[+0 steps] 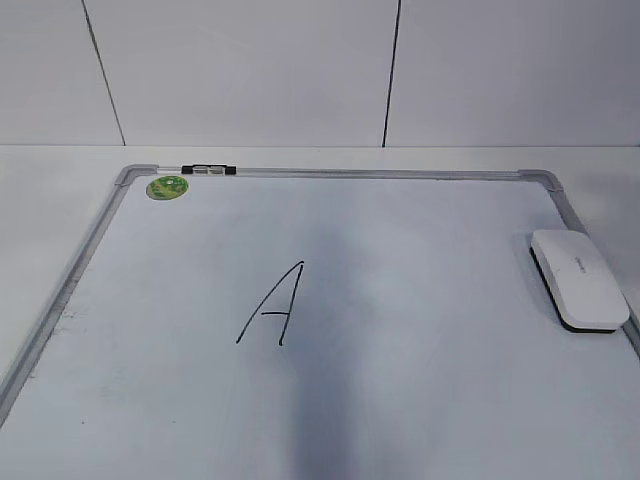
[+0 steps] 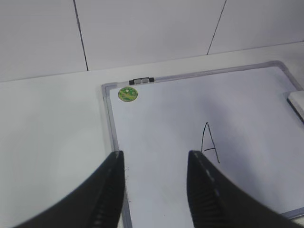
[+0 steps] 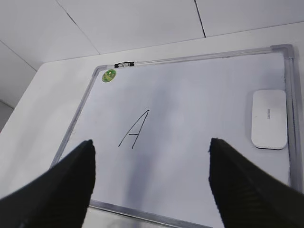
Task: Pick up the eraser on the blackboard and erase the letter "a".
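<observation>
— Writing is seen on the board (image 1: 420, 300)?
— One slanted capital "A" (image 1: 273, 305) in thin black marker is drawn a little left of the middle. No small "a" can be made out in any view; only this capital is seen.

— Labels?
— A small grey mark is printed on top of the eraser (image 1: 580, 278), too small to be read. A round green sticker (image 1: 167, 187) is stuck at the far left corner; its print cannot be read either. A small black and silver clip (image 1: 206, 170) is fixed on the far frame edge just beside the sticker.

— Where is the eraser placed?
— It is laid flat on the board at the right edge, near the far right corner, well apart from the letter. Its white top is turned up and a black underside is shown along its near edge. Nothing is touching it.

— And the pincers?
— The left gripper (image 2: 154, 187) is held partly open above the board's left frame edge, with nothing between its fingers. The right gripper (image 3: 151, 178) is spread wide above the near edge of the board, also empty. Neither is seen in the exterior view.

— The surroundings?
— The board is laid on a white table (image 1: 40, 200), with a white panelled wall (image 1: 250, 70) behind.
</observation>
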Available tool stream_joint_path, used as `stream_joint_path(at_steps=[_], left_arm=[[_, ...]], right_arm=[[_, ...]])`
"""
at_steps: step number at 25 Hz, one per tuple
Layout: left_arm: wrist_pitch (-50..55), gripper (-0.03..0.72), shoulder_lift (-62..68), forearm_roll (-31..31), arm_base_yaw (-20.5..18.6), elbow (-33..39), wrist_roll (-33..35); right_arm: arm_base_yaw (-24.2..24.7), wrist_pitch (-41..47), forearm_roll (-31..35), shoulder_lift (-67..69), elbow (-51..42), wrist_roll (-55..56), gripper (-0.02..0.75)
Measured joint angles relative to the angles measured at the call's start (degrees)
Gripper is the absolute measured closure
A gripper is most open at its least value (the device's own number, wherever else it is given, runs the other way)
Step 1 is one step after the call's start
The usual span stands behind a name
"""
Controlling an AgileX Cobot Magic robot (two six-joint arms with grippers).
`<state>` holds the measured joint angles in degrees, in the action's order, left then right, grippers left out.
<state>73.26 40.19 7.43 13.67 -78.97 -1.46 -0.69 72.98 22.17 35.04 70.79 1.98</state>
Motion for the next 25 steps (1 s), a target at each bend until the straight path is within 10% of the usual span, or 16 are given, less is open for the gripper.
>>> stream_joint_path(at_steps=[9,25], left_arm=[[0.14,0.384,-12.65,0.54,0.80,2.21,0.00],[0.41,0.419,-31.93,1.37,0.91,30.65,0.55]], right_arm=[[0.00,0.16,-2.19,-12.93,-5.66,-1.98,0.145],[0.00,0.26,-10.70,-29.27,-21.65,-4.57,0.145]])
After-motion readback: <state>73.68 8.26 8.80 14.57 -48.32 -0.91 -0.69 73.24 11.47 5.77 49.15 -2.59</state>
